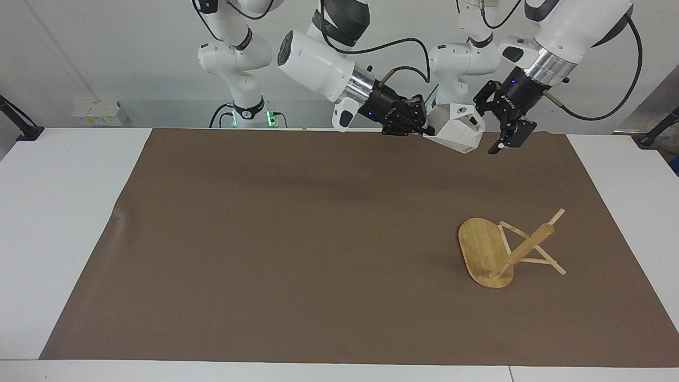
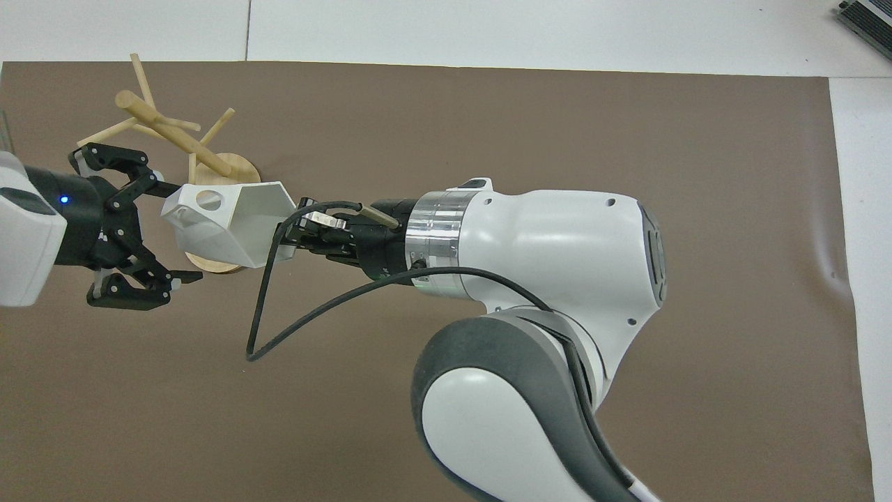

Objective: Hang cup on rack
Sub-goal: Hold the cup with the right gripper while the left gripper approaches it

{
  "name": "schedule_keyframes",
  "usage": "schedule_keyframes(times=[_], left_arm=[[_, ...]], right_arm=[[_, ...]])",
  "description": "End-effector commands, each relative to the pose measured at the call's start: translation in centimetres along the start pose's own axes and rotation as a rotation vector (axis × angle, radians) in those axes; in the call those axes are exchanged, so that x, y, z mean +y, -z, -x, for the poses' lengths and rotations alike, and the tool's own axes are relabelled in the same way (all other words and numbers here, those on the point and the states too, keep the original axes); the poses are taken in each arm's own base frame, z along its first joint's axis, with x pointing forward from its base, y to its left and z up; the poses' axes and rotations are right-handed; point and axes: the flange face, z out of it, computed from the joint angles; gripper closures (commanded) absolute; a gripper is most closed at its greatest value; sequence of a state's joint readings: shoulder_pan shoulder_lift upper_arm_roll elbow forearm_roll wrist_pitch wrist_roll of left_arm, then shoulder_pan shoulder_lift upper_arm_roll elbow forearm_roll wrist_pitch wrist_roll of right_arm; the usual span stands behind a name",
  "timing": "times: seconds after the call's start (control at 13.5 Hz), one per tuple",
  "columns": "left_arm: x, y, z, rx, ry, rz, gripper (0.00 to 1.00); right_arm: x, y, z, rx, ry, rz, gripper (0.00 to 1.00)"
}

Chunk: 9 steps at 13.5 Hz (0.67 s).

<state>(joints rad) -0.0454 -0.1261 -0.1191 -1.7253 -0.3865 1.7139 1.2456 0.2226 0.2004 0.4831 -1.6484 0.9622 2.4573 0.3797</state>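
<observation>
Facing view: the right tool (image 1: 419, 127) grips the white cup (image 1: 457, 130) in mid-air over the brown mat (image 1: 297, 239) — the left tool (image 1: 503, 127), jaws spread, alongside it. Overhead view: the rack (image 2: 174, 136) stands upright on the desk (image 2: 488, 31), partly hidden by the cup (image 2: 226, 223).

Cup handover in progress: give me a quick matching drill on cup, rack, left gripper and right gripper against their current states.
Things:
1. cup
2. rack
3. left gripper
4. right gripper

States:
A. open, beside the cup's handle end
B. standing upright on the brown mat
C. shut on the cup
D. held in the air, off the table

Pairs: 1-D, 2-B, 3-A, 4-C
</observation>
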Motion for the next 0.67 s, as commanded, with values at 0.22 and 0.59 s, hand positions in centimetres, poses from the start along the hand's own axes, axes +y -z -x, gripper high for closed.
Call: schedule_keyframes(times=[0.22, 0.59], left_arm=[[-0.1, -1.6, 0.3, 0.051, -0.023, 0.010, 0.00], [-1.0, -2.5, -0.2, 0.122, 0.000, 0.036, 0.00]], right_arm=[[-0.3, 0.5, -0.6, 0.008, -0.016, -0.028, 1.00], [-0.2, 0.7, -0.8, 0.011, -0.016, -0.027, 1.00]])
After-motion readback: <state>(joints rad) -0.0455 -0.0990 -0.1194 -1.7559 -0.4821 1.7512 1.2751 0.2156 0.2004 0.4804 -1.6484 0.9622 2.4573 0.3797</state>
